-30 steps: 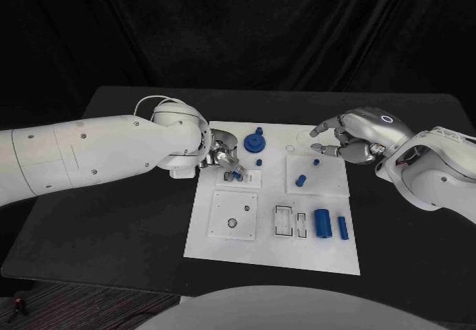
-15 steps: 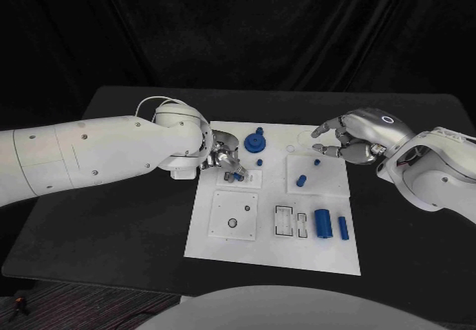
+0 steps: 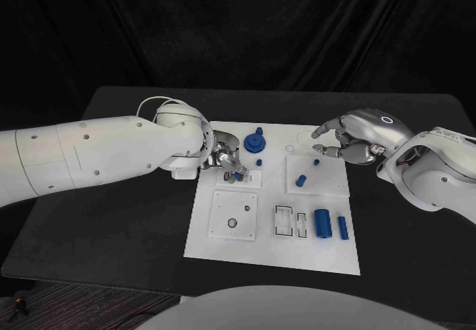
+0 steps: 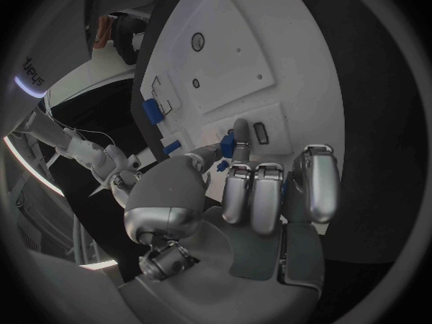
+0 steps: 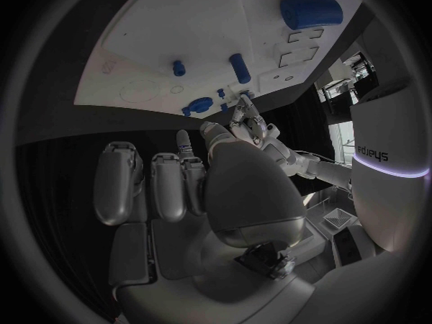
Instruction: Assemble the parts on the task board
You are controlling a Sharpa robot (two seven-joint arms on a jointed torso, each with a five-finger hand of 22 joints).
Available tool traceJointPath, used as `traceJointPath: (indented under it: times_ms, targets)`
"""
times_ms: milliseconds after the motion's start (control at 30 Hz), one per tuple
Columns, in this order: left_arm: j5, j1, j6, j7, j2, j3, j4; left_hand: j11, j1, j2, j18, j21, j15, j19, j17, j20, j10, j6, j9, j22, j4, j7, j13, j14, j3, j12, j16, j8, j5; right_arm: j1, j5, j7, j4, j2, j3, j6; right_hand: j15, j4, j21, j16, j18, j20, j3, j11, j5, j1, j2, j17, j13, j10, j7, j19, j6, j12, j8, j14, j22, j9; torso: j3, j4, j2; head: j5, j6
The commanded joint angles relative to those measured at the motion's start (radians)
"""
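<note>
The white task board lies in the middle of the black table. My left hand reaches over its left side and pinches a small blue part between thumb and finger, right at a small slotted plate. The left wrist view shows the same small blue part at the fingertips, beside a dark slot. My right hand hovers over the board's far right corner, its fingers loosely bent and apart with nothing in them. My right hand reaches in over the board's edge.
On the board stand a blue gear piece, two small pegs, a short cylinder, a thick cylinder and a slim one. A square plate with a hole lies near the front left.
My left hand's fingertips have stayed in about the same spot with the small blue part, at the slotted plate. The right hand has stayed put.
</note>
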Motion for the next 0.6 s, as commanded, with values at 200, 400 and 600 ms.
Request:
traceJointPath:
  times_ms: [200, 400, 600]
  targets:
    - [0.002, -0.002, 0.007, 0.014, 0.008, 0.000, -0.002, -0.005, -0.009, -0.001, 0.018, -0.010, -0.007, -0.008, 0.263, -0.002, 0.105, 0.005, -0.001, 0.101, 0.007, 0.002, 0.263, 0.103, -0.002, 0.003, 0.003, -0.006, -0.009, -0.005, -0.002, -0.024, 0.000, 0.000, 0.000, 0.012, 0.002, -0.003, -0.005, -0.006, 0.021, 0.003, 0.007, 0.000, 0.005, 0.014, -0.001, -0.002, 0.057, -0.007, 0.000, 0.007, 0.006, -0.008, -0.005, 0.050, 0.184, -0.002, -0.0007, 0.0009, -0.001, 0.003, 0.000]
    - [0.002, -0.002, 0.013, 0.012, 0.011, 0.000, -0.003, -0.005, -0.009, -0.001, 0.019, -0.012, -0.008, -0.010, 0.263, -0.003, 0.103, 0.005, -0.002, 0.100, 0.008, 0.002, 0.262, 0.103, -0.002, 0.001, 0.003, -0.006, -0.010, -0.005, -0.002, -0.026, 0.000, 0.000, 0.000, 0.015, 0.002, -0.005, -0.006, -0.006, 0.021, 0.003, 0.010, 0.000, 0.009, 0.016, -0.001, -0.002, 0.053, -0.009, 0.000, 0.006, 0.007, -0.011, -0.006, 0.050, 0.184, -0.002, 0.0004, 0.0001, 0.000, 0.006, 0.000]
    - [0.002, -0.002, 0.021, 0.009, 0.008, 0.000, -0.002, -0.005, -0.010, -0.002, 0.020, -0.015, -0.008, -0.012, 0.263, -0.003, 0.099, 0.005, -0.002, 0.098, 0.009, 0.002, 0.258, 0.103, -0.004, -0.002, 0.003, -0.007, -0.014, -0.006, -0.002, -0.028, 0.000, 0.000, 0.000, 0.017, 0.002, -0.005, -0.007, -0.007, 0.021, 0.003, 0.011, 0.000, 0.011, 0.017, -0.002, -0.004, 0.052, -0.010, 0.000, 0.006, 0.007, -0.012, -0.006, 0.049, 0.184, -0.002, 0.0001, -0.0002, 0.000, 0.004, 0.000]
